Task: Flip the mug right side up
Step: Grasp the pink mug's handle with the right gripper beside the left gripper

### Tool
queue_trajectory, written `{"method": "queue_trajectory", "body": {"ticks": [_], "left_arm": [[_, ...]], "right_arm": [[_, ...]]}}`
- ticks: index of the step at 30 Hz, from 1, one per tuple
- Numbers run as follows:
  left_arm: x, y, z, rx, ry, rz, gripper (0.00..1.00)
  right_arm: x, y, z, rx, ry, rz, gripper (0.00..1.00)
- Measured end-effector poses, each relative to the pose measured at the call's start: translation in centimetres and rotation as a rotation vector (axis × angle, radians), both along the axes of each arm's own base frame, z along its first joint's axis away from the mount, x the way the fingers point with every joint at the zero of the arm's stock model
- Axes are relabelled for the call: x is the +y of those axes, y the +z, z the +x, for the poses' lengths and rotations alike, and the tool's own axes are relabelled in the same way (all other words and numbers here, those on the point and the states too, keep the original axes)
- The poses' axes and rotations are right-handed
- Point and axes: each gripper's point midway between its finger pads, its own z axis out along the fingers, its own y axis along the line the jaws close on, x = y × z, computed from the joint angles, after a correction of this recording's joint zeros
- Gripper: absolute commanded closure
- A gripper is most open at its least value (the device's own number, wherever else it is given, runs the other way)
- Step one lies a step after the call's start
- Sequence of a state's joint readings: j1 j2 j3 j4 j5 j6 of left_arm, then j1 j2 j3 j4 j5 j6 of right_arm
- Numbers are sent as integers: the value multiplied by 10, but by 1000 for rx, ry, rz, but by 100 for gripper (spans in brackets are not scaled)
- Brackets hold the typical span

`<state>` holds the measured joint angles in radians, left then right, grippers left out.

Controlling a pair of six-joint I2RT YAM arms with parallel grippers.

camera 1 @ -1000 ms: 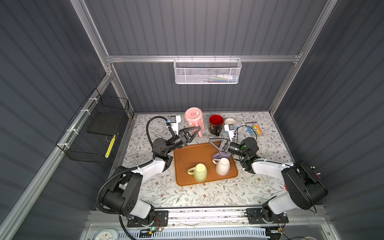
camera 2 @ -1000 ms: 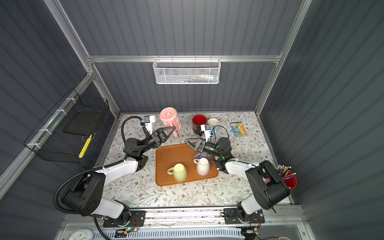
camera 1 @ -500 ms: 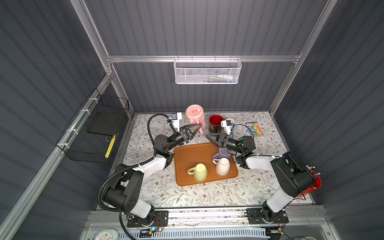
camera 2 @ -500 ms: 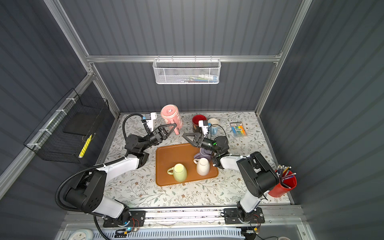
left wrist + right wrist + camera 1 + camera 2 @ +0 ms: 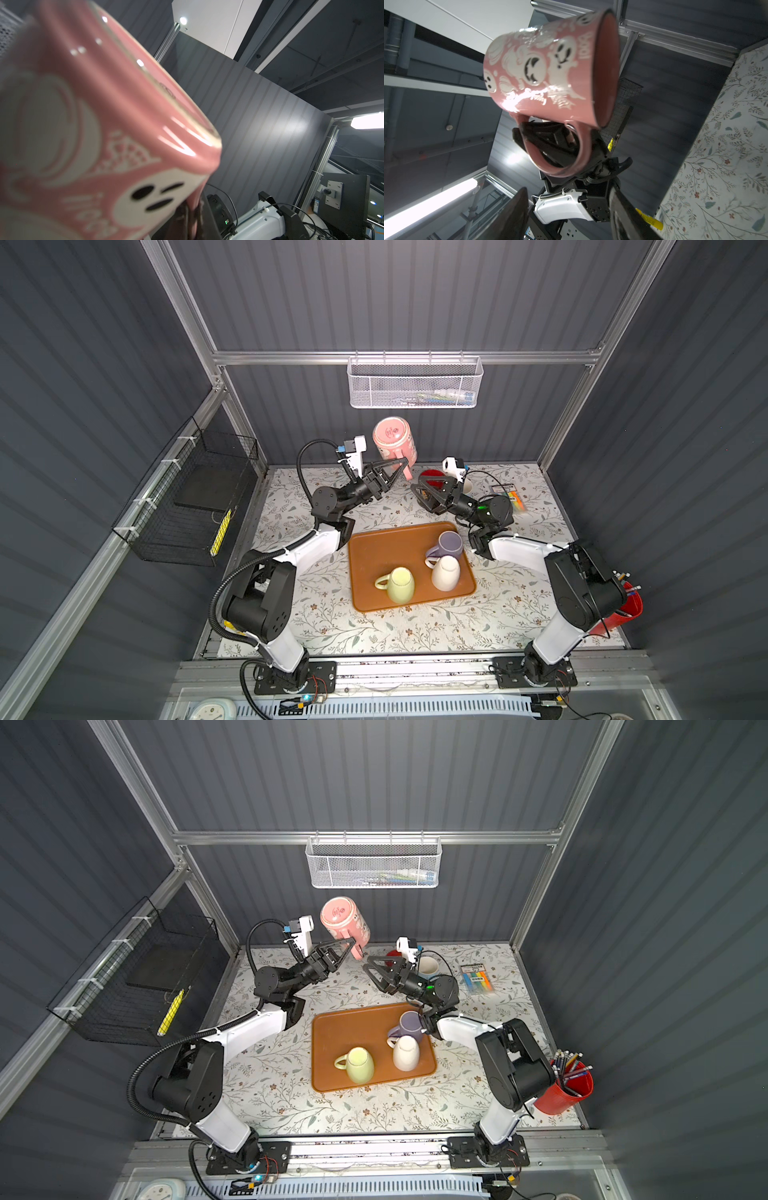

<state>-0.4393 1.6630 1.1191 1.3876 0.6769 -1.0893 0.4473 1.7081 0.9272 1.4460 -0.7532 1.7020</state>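
The left gripper (image 5: pixel 402 469) clamps the handle (image 5: pixel 584 145) of the pink mug (image 5: pixel 394 440), held aloft and tilted. The right gripper (image 5: pixel 371 972) sits nearby, its fingers (image 5: pixel 517 216) apart, holding nothing.

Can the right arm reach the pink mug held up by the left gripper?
Probably yes. The right gripper is open and points at the pink mug from close by, with nothing between them; the left gripper grips only the handle.

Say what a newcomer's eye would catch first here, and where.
The pink mug, held high over the back of the table by its handle in the left gripper, base tilted skyward. Beside it the right gripper hangs open and empty; three more mugs sit on the orange tray mid-table.
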Motion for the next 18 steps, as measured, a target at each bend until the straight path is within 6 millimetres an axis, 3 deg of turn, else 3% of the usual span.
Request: {"method": "queue_trajectory", "body": {"ticks": [6, 12, 18], "left_arm": [[4, 30, -5, -94, 4, -42, 100], [-1, 22, 3, -88, 10, -32, 100], [-5, 21, 15, -88, 17, -32, 100]], "right_arm": [[-5, 15, 20, 79, -2, 65, 39], [-5, 45, 33, 126, 28, 154, 40], [0, 63, 49, 166, 59, 217, 41]]}}
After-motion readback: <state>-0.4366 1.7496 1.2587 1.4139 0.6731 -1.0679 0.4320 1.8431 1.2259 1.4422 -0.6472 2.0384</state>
